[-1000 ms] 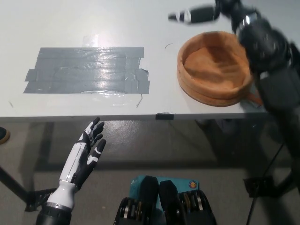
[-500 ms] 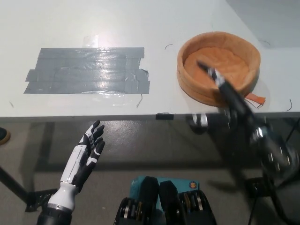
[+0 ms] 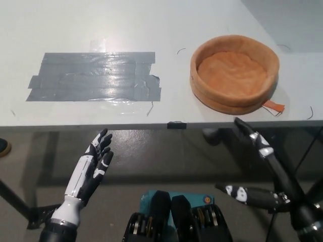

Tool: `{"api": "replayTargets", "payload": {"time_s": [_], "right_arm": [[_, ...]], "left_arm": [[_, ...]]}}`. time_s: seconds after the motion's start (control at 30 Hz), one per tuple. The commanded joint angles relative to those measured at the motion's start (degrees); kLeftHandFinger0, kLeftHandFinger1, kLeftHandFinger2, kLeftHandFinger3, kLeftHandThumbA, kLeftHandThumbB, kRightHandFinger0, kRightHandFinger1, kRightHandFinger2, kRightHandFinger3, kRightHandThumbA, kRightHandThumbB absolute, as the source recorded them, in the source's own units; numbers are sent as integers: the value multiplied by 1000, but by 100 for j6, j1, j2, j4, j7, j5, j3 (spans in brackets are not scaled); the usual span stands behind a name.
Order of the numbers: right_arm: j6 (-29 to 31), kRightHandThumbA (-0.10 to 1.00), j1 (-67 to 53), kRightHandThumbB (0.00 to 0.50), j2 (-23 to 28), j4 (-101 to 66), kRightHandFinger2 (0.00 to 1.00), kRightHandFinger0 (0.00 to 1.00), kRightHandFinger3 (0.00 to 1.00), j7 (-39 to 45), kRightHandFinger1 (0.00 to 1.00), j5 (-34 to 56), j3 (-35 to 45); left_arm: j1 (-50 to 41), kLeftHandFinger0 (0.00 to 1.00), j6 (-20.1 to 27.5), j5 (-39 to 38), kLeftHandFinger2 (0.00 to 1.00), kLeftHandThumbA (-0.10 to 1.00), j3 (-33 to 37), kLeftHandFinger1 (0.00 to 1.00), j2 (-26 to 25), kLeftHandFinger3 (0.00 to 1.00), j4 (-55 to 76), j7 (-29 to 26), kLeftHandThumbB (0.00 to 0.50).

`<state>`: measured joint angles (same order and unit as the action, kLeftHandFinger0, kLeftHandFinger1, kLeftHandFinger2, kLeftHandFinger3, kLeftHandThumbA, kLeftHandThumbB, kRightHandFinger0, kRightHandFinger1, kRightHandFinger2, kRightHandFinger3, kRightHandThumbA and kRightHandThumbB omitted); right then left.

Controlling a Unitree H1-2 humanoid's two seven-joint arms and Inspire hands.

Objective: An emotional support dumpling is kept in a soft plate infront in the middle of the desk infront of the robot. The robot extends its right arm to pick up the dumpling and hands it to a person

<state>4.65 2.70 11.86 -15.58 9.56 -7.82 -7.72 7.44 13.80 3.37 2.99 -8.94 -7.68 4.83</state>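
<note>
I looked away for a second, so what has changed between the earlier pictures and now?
The black right robot hand pulled back from above the far rim of the soft plate, swept across it, and now sits below the desk edge, open and holding nothing. The plate looks empty throughout and has not moved. The grey tape patch and the white left robot hand stayed as they were.

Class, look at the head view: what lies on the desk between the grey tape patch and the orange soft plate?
In the head view, only bare white desk separates the grey tape patch from the orange soft plate, apart from a small dark curved mark.
</note>
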Motion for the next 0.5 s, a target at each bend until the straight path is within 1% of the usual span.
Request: {"api": "replayTargets", "payload": {"time_s": [0.0, 0.07, 0.13, 0.17, 0.2, 0.23, 0.33, 0.47], "right_arm": [[708, 873, 17, 303, -27, 881, 1000, 1000, 1000, -53, 1000, 275, 110], [745, 889, 88, 312, 25, 1116, 1000, 1000, 1000, 18, 1000, 220, 70], [733, 881, 82, 290, 60, 1130, 1000, 1000, 1000, 63, 1000, 223, 60], [744, 867, 87, 287, 66, 1169, 1000, 1000, 1000, 81, 1000, 245, 59], [739, 863, 87, 295, 61, 1198, 1000, 1000, 1000, 86, 1000, 252, 56], [739, 863, 92, 287, 66, 1216, 1000, 1000, 1000, 102, 1000, 250, 45], [692, 871, 78, 296, 70, 1183, 1000, 1000, 1000, 111, 1000, 229, 44], [614, 873, 22, 289, 86, 1144, 1000, 1000, 1000, 142, 1000, 264, 50]], "left_arm": [[-46, 1000, 140, 83, 1000, 846, 52, 1000, -50, 1000, 230, 63, 348], [-24, 1000, 164, 69, 1000, 839, 34, 1000, -43, 1000, 217, 42, 358], [-22, 1000, 130, 117, 1000, 854, 40, 1000, -23, 1000, 226, 13, 363], [-23, 1000, 146, 112, 1000, 854, 38, 1000, -21, 1000, 223, 15, 357], [-22, 1000, 164, 102, 1000, 845, 37, 1000, -28, 1000, 223, 28, 349], [-22, 1000, 158, 111, 1000, 843, 37, 1000, -44, 1000, 240, 37, 348], [-39, 1000, 147, 106, 1000, 838, 30, 1000, -51, 1000, 270, 41, 348], [-93, 1000, 189, 86, 1000, 831, 33, 1000, -44, 1000, 277, 49, 349]]}}
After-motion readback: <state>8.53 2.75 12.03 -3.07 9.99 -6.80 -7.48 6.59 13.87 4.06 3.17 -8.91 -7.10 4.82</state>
